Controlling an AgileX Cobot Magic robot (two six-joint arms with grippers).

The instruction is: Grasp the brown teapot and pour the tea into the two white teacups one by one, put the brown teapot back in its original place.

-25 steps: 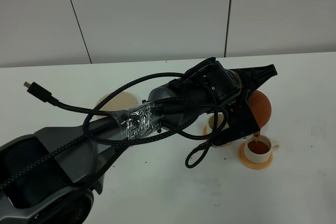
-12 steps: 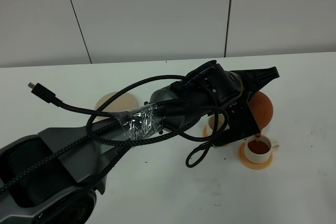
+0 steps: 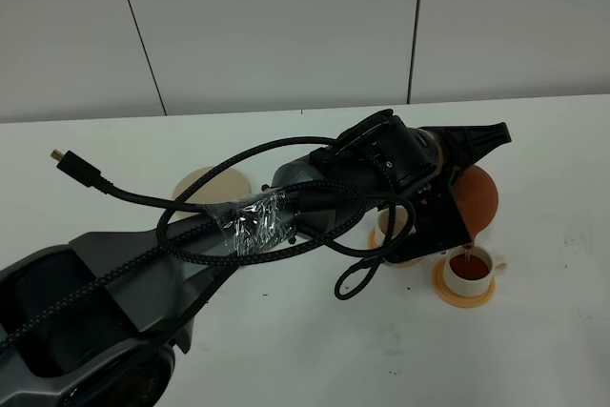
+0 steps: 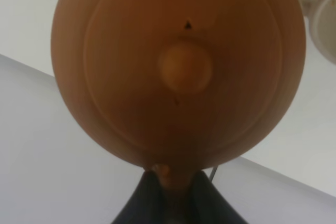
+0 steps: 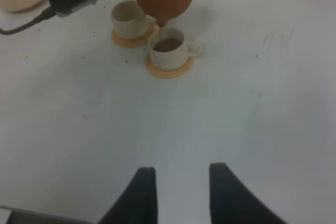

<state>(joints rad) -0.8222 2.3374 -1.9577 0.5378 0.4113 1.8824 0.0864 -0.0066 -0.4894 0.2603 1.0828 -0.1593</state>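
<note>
My left claw (image 4: 171, 186) is clamped on the teapot (image 3: 478, 199) handle. The pot is tipped, its spout over the far-right cup (image 3: 474, 284), and tea (image 3: 467, 271) is running in. The other cup (image 5: 128, 18) sits just beside it. My right claw (image 5: 181, 181) is apart, above the table (image 5: 262, 108).

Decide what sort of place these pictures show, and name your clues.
Probably a robotics lab: a cabled robot arm pours from a brown teapot into a white teacup on a white table before plain wall panels.
</note>
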